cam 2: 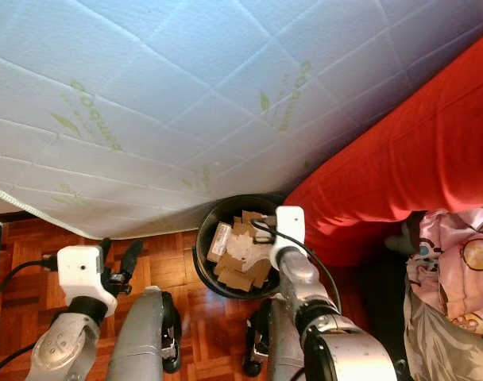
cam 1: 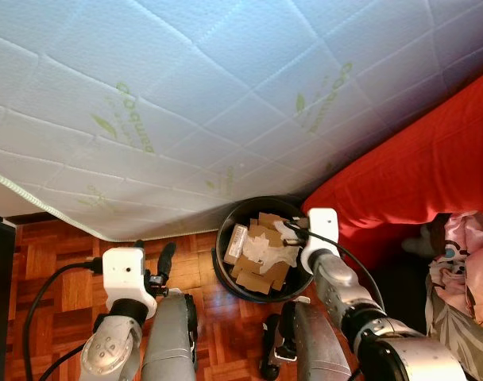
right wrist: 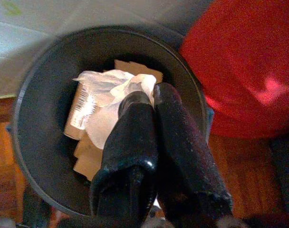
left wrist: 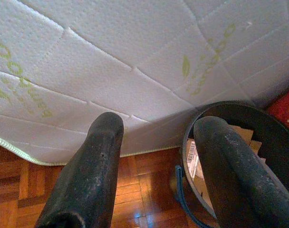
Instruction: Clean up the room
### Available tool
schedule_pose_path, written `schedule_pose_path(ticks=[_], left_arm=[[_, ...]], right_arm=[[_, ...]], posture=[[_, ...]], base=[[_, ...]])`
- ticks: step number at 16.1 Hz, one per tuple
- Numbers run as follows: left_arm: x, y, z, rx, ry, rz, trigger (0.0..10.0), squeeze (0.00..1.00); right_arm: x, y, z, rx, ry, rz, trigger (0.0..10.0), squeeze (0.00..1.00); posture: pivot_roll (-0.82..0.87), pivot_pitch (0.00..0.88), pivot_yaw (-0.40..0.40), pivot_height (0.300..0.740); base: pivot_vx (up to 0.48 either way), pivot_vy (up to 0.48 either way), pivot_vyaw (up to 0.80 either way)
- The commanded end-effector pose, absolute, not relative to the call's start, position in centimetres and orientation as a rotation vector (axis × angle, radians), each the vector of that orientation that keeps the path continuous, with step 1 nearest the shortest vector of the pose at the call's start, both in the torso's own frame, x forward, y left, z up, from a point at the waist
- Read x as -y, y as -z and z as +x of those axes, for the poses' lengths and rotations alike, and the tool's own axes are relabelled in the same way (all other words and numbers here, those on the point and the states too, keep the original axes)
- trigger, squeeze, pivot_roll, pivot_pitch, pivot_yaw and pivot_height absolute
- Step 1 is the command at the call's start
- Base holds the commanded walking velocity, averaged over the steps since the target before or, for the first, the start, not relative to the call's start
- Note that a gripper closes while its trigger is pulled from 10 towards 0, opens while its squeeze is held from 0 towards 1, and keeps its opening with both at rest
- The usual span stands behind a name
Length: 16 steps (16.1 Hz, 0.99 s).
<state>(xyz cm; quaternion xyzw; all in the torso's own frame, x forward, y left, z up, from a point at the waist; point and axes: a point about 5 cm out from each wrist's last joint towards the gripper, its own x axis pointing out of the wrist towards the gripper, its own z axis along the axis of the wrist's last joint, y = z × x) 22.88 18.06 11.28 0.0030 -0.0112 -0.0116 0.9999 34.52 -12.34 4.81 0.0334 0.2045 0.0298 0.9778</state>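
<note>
Tissue (right wrist: pixel 117 85), apparently pinched in the closed right tool (right wrist: pixel 149 97), hangs over the bin (right wrist: pixel 35 156); left tool (left wrist: pixel 156 137) open.

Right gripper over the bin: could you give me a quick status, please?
Right gripper shut on white tissue, over black bin. Left gripper open, idle beside it. Mattress overhangs behind.

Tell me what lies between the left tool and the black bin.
Only bare wooden floor separates the open left tool from the black bin, clearest in the left eye view.
</note>
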Motion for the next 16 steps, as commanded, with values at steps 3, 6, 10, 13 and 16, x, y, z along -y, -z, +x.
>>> schedule_pose_path(ticks=[3,6,10,13,16], left_arm=[[-18.2,-10.7,22.2,-0.024,0.011,0.012,10.0,0.0],[-18.1,-10.6,22.1,-0.031,0.012,0.01,10.0,0.0],[-18.1,-10.6,22.2,-0.035,0.012,0.009,10.0,0.0],[-18.2,-10.7,22.2,-0.035,0.01,0.013,10.0,0.0],[-18.3,-10.7,22.2,-0.037,0.011,0.014,10.0,0.0]], right_arm=[[12.7,-3.1,33.3,-0.481,-0.056,0.071,10.0,0.82],[12.7,-2.8,33.1,-0.499,-0.053,0.056,10.0,0.8],[12.5,-2.7,33.0,-0.51,-0.097,0.033,10.0,0.82],[11.7,-2.5,32.8,-0.516,-0.155,0.044,10.0,0.82],[10.7,-2.3,32.5,-0.522,-0.242,0.028,10.0,1.0]], posture=[[0.22,0.507,-0.105,0.642],[0.21,0.51,-0.105,0.642],[0.21,0.51,-0.104,0.642],[0.22,0.512,-0.1,0.642],[0.22,0.511,-0.099,0.642]], base=[[0.0,0.0,0.0],[0.0,0.0,0.0],[0.0,0.0,0.0],[0.0,0.0,0.0],[0.0,0.0,0.0]])
